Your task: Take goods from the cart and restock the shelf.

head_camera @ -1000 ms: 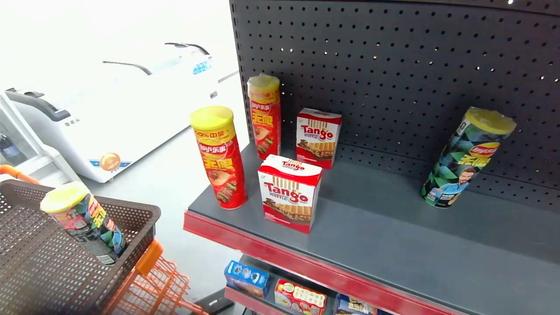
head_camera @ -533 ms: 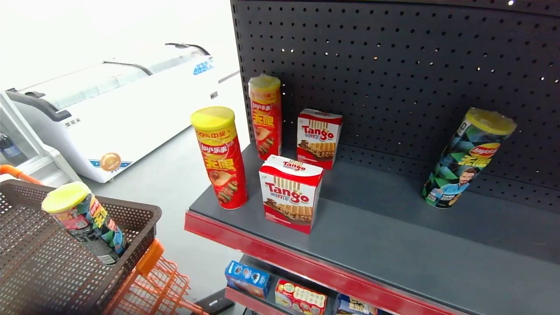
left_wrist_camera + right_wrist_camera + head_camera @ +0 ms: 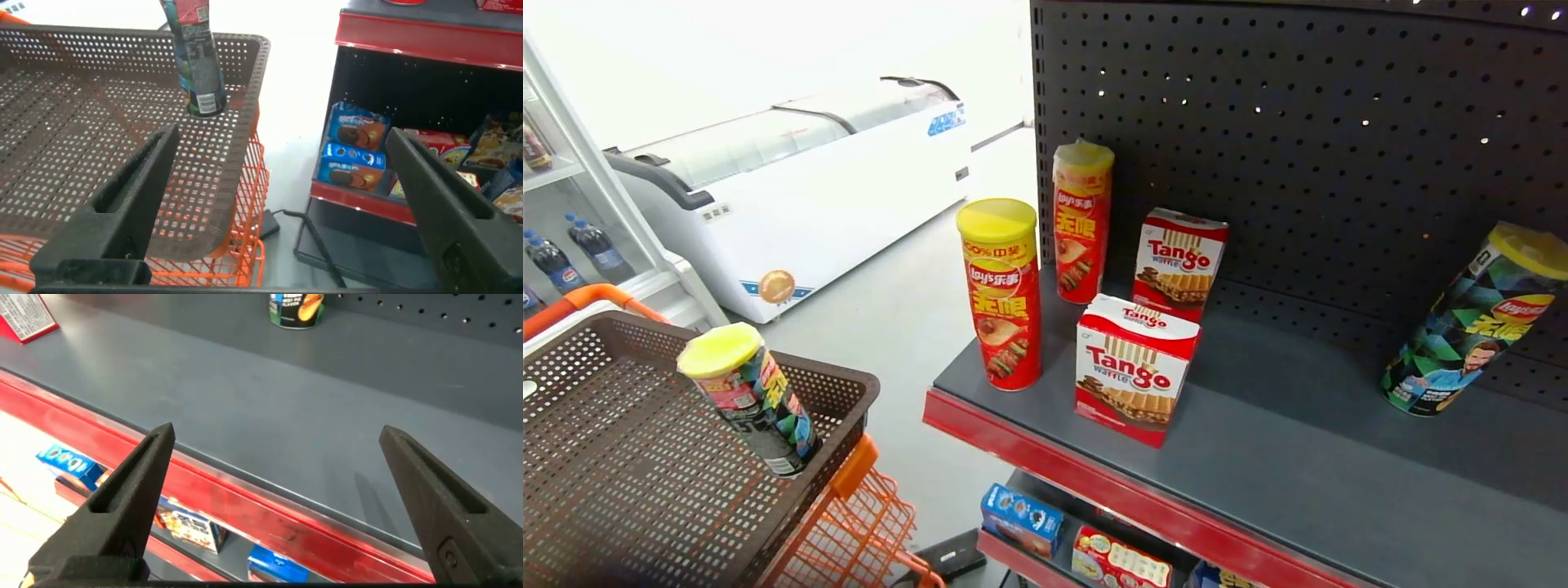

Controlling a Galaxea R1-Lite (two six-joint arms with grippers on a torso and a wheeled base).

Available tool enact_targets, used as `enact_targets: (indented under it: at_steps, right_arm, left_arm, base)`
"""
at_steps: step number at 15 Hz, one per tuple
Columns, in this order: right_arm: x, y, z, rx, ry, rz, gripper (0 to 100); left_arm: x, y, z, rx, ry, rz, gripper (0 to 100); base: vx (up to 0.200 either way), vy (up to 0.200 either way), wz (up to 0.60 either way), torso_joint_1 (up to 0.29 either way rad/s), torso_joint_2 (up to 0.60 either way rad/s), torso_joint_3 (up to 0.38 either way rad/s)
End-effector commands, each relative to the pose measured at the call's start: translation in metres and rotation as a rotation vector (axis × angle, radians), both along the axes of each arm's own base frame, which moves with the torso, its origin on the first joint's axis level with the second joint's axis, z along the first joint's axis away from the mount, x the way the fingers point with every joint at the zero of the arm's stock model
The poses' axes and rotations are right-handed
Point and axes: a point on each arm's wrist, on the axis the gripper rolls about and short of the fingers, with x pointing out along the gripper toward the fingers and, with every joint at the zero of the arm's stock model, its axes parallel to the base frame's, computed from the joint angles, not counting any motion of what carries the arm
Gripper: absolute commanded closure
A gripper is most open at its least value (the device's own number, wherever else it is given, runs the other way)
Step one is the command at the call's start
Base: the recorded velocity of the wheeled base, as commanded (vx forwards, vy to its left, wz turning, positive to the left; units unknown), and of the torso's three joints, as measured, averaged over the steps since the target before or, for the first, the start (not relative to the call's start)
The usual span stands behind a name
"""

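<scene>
Both gape wide and empty: the left gripper beside the shelf, the right gripper over the shelf's front edge, while a chip can stands in the basket left of the shelf.

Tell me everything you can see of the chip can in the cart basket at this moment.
The chip can is a tall tube with a yellow lid and a printed wrap in dark, green, blue and red patches; its wall looks like coated cardboard. It is closed and stands on its base on the floor of the brown perforated basket, in the corner nearest the shelf. Whether it touches the basket wall cannot be told. The left gripper is open and apart from it.
</scene>
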Motion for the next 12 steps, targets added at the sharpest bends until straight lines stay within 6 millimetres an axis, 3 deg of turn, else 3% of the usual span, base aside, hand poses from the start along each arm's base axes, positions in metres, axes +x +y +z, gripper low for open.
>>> enact_targets:
  at_steps: [1, 4, 5, 7, 8, 9, 10, 12]
  right_arm:
    - [0.0, 0.0, 0.0, -0.001, 0.0, 0.001, 0]
    - [0.0, 0.0, 0.0, -0.001, 0.0, 0.001, 0]
    - [0.0, 0.0, 0.0, -0.001, 0.0, 0.001, 0]
    - [0.0, 0.0, 0.0, -0.001, 0.0, 0.001, 0]
    - [0.0, 0.0, 0.0, -0.001, 0.0, 0.001, 0]
    - [0.0, 0.0, 0.0, -0.001, 0.0, 0.001, 0]
    - [0.0, 0.0, 0.0, -0.001, 0.0, 0.001, 0]
    - [0.0, 0.0, 0.0, -0.001, 0.0, 0.001, 0]
  left_arm:
    - [0.0, 0.0, 0.0, 0.0, 0.001, 0.0, 0]
    - [0.0, 0.0, 0.001, 0.002, -0.003, 0.008, 0]
    - [-0.009, 0.001, 0.027, 0.017, -0.08, 0.028, 0]
    - [-0.007, 0.001, 0.049, 0.041, 0.004, 0.044, 0]
    - [-0.001, 0.002, 0.069, 0.053, 0.045, 0.094, 0]
    - [0.011, 0.003, 0.077, 0.058, 0.112, 0.117, 0]
    - [0.034, 0.003, 0.095, 0.065, 0.168, 0.109, 0]
    - [0.066, 0.003, 0.104, 0.044, 0.26, 0.122, 0]
  base:
    - [0.0, 0.0, 0.0, 0.0, 0.0, 0.0]
    - [0.0, 0.0, 0.0, 0.0, 0.0, 0.0]
    - [0.0, 0.0, 0.0, 0.0, 0.0, 0.0]
    - [0.0, 0.0, 0.0, 0.0, 0.0, 0.0]
    - [0.0, 0.0, 0.0, 0.0, 0.0, 0.0]
    - [0.0, 0.0, 0.0, 0.0, 0.0, 0.0]
    - [0.0, 0.0, 0.0, 0.0, 0.0, 0.0]
    - [0.0, 0.0, 0.0, 0.0, 0.0, 0.0]
